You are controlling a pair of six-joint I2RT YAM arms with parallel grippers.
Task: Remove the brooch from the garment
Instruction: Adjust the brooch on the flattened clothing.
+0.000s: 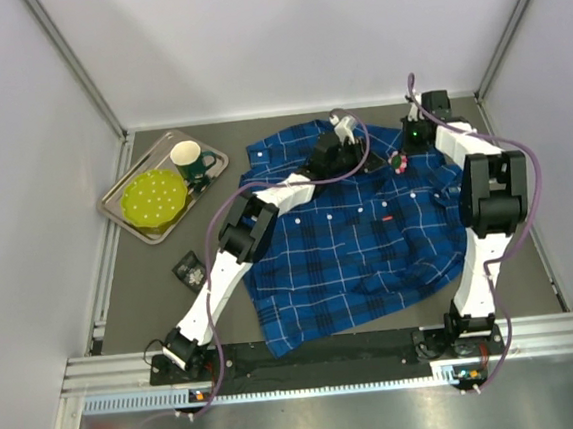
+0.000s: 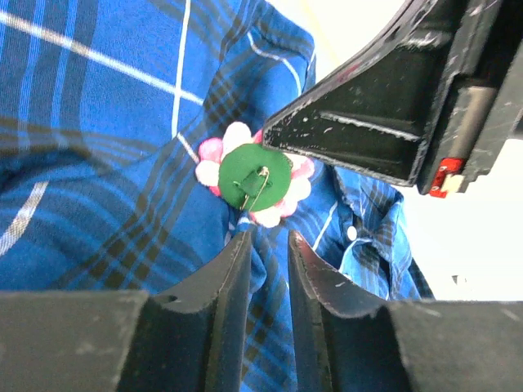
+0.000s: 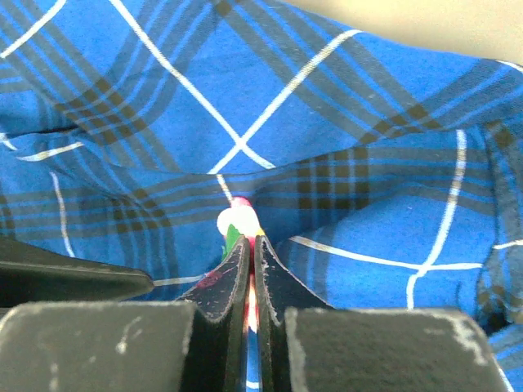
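Plaid shirt [image 1: 370, 252] lay spread across the table [image 1: 139, 303], collar towards the far edge. Flower brooch [image 2: 255, 178] sat near the shirt's far right part, green back and pin showing. Right gripper [image 3: 251, 243] was clamped on the brooch's edge. Left gripper [image 2: 268, 235], jaws narrowly apart, pinched shirt cloth just beside the brooch.

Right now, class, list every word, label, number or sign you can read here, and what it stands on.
No text is readable.
On the garment, a red tag: too small to read.
Beside the tray, a small black object: markings, if any, blurred.
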